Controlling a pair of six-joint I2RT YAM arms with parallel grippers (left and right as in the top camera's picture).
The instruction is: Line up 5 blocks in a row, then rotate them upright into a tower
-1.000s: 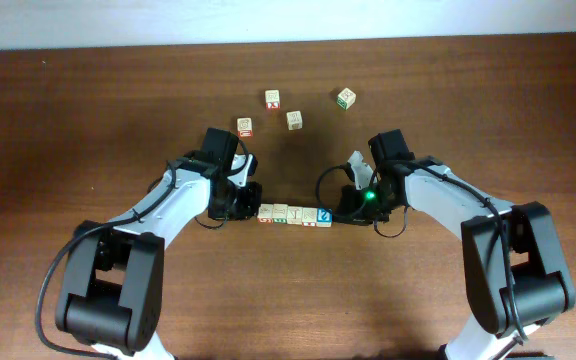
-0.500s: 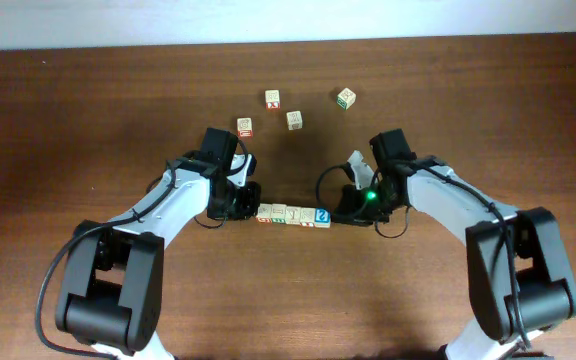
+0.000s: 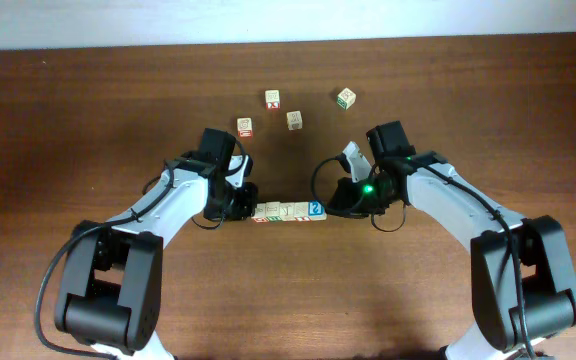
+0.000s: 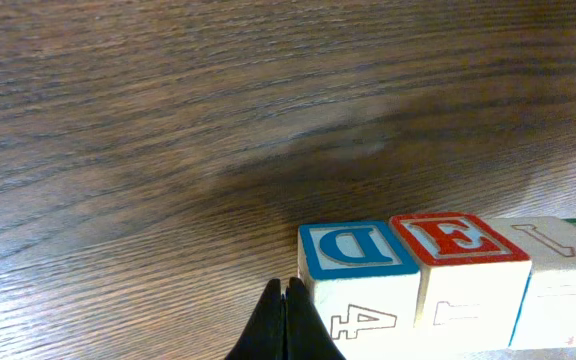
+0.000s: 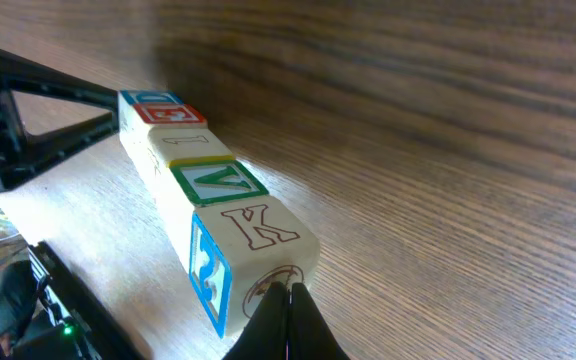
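The blocks (image 3: 288,211) lie end to end in one short row at mid-table. The right-end block shows a blue top with a white "2" (image 3: 315,209) (image 5: 211,272) and a "K" on its far side. The left-end block (image 4: 358,250) has a blue "D" far side; a block with a red far side sits beside it. My left gripper (image 3: 249,208) (image 4: 286,300) is shut, its tips against the D block's outer side. My right gripper (image 3: 330,208) (image 5: 290,300) is shut, its tips pressed on the K block's end face. Together they hold the row squeezed between them.
Several loose cubes lie farther back: one (image 3: 272,98), one (image 3: 346,97), one (image 3: 294,120) and one (image 3: 245,126). The table's far edge (image 3: 288,42) meets a white wall. Both arms reach in from the near side.
The row of blocks has shifted slightly left and toward the far side, with both shut grippers moving along at its two ends.
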